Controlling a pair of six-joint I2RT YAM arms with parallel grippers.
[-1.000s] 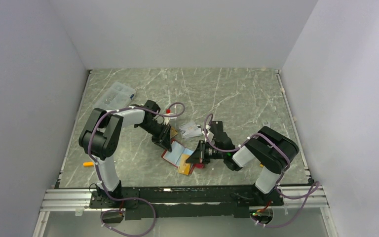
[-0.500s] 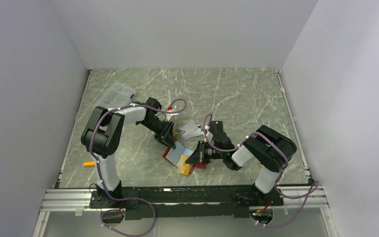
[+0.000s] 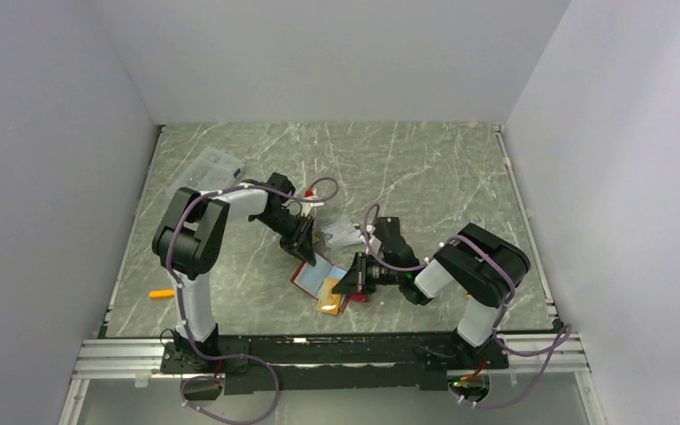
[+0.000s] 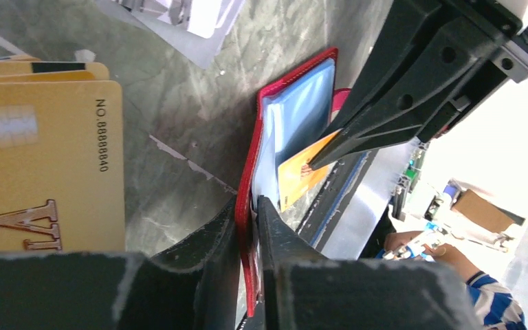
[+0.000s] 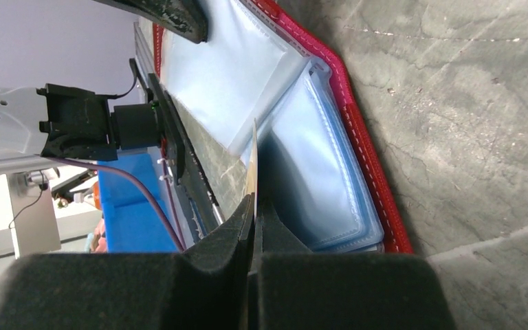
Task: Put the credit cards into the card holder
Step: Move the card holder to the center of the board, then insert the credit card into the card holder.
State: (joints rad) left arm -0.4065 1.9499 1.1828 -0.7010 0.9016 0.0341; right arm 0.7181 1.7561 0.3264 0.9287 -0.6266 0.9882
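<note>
The dark-red card holder lies open on the marble top, its clear pale-blue pockets facing up. My left gripper is shut on its red cover at the far left edge. My right gripper is shut on an orange credit card, seen edge-on in the right wrist view, with its tip against the pockets. Two gold credit cards lie flat to the left of the holder. Silver-white cards sit in a loose pile just behind it.
A clear plastic box stands at the back left. A small orange item lies near the table's left edge. Grey walls close in the table on three sides, and the metal rail runs along the near edge.
My left gripper has shifted slightly toward the back, with its forearm swinging right while it stays on the holder's cover. The right gripper and its card have barely moved.
</note>
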